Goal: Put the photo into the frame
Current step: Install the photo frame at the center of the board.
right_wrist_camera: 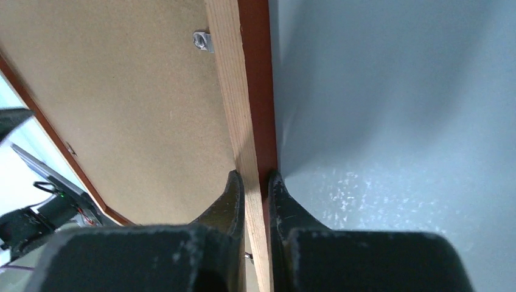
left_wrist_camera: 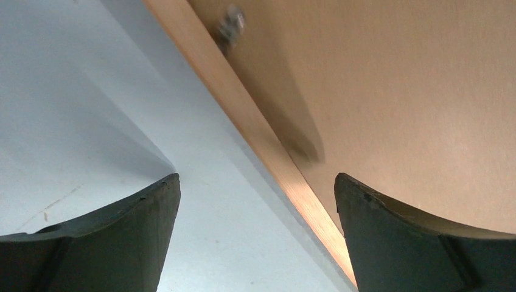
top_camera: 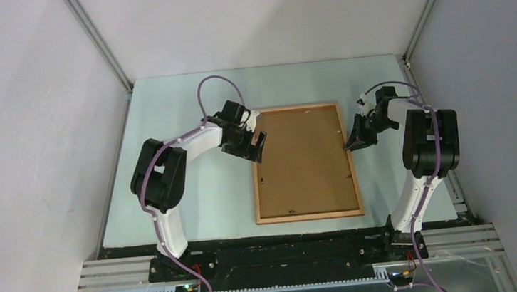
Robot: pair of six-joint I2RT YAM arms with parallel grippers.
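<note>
Two arms reach in over the pale worktop (top_camera: 196, 195), and we take them from the left. We find the left claw (top_camera: 258, 146) at the left-hand rail of the frame (top_camera: 310, 216), up near its far corner. Its jaws stand wide apart and grip nothing. In the left wrist view one jaw hangs over the bare worktop and the other over the brown backing board (top_camera: 305, 159), with the light wooden rail running between them. A small metal tab (left_wrist_camera: 231, 24), blurred, sits on the board just inside that rail.

In the middle, the frame lies back-up on the worktop, its long sides running away from the arm bases and the backing board filling it. We cannot see its picture side from any view.

On the right, the right claw (top_camera: 350, 144) is at the right-hand rail, again toward the far end. Its jaws are pinched onto that rail. The right wrist view shows one jaw against the inner side, by the board, and the other against the dark red outer side. Another metal tab (right_wrist_camera: 202, 41) sits on the board farther along the same rail.
</note>
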